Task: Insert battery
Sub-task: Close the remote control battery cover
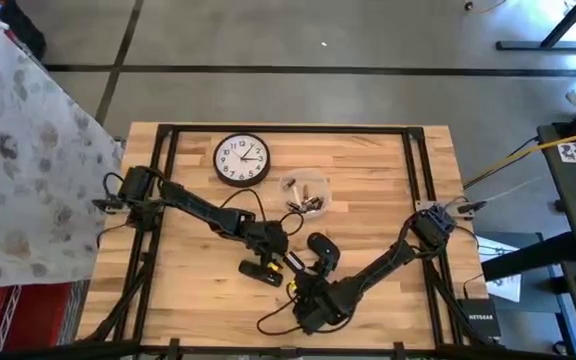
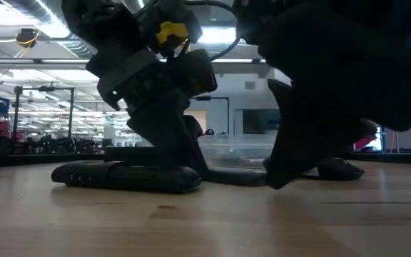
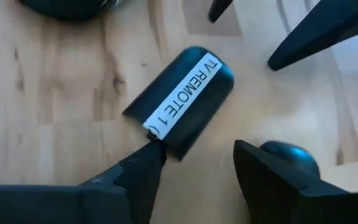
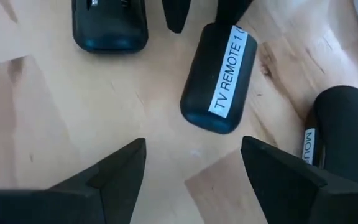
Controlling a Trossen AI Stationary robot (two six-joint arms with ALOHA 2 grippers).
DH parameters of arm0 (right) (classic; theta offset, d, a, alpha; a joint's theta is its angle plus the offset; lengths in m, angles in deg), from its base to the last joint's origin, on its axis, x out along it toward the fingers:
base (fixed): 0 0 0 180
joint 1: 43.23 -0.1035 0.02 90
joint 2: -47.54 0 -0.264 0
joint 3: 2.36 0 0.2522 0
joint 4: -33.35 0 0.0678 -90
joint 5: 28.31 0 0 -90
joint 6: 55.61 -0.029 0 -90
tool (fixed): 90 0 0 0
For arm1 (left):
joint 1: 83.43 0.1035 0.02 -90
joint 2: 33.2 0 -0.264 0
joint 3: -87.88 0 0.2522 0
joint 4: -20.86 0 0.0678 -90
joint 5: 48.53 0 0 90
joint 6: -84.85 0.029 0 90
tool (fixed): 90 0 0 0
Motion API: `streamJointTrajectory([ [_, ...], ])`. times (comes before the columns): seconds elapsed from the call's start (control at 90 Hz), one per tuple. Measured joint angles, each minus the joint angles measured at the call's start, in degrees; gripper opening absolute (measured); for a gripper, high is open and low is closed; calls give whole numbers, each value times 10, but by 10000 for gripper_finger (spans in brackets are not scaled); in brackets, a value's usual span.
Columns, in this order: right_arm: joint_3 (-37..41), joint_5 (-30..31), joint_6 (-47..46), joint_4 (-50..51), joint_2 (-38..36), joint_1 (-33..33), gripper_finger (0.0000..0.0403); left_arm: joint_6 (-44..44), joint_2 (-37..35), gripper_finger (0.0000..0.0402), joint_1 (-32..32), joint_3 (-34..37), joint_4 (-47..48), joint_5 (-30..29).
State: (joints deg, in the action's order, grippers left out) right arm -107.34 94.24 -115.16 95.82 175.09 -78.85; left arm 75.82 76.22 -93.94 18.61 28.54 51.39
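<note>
"Black plastic first: the labelled piece (image 3: 182, 102), marked TV REMOTE 1, lies flat on the wood at the table's near middle. I take it for the remote's cover or a short remote; I can't say which."

"And the batteries?"

"Batteries (image 1: 308, 203) sit in the clear bowl (image 1: 290, 183), farther back, just right of the clock (image 1: 241, 160). None is in either gripper."

"What are the grippers doing?"

"My left gripper (image 3: 197, 149) is spread wide and holds nothing. One fingertip (image 3: 154, 148) is at the end of the labelled piece, seemingly touching it. Its long axis runs slantwise to the gap between the fingers, so I'd have to turn the wrist before closing. My right gripper (image 4: 194, 146) is released too and hovers low just short of the piece's other end. A second dark body (image 4: 109, 25) lies just beyond, with the mouse (image 4: 344, 130) to one side."

"Which arm goes for a battery?"

"I'd say the left: from above it lies nearer the bowl, which is up-table and slightly right of it."
</note>
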Motion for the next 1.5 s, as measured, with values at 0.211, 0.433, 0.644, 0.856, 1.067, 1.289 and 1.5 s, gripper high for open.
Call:
streamJointTrajectory([
  [0.211, 22, 21, -6, -18, -1, -1, 252, -15, 0, 174, -13, 0, -10, -1],
  [0.433, 29, 66, -8, -11, 0, -2, 252, -28, 1, 163, -34, 0, -39, 0],
  [0.644, 39, 68, -11, -11, 0, -3, 252, -28, 1, 163, -47, 0, -72, 0],
  [0.856, 39, 35, -15, 15, -15, -8, 252, -64, 1, 163, -47, 0, -44, -1],
  [1.067, 63, -11, 25, 73, -43, -9, 252, -71, 4, 162, -48, 0, -38, -13],
  [1.289, 159, -77, 136, -81, -88, 19, 252, -73, 49, 162, -46, -1, -97, -4],
  [1.5, 189, -129, 178, -179, -102, 47, 252, -75, 62, 162, -40, -2, -121, -2],
])
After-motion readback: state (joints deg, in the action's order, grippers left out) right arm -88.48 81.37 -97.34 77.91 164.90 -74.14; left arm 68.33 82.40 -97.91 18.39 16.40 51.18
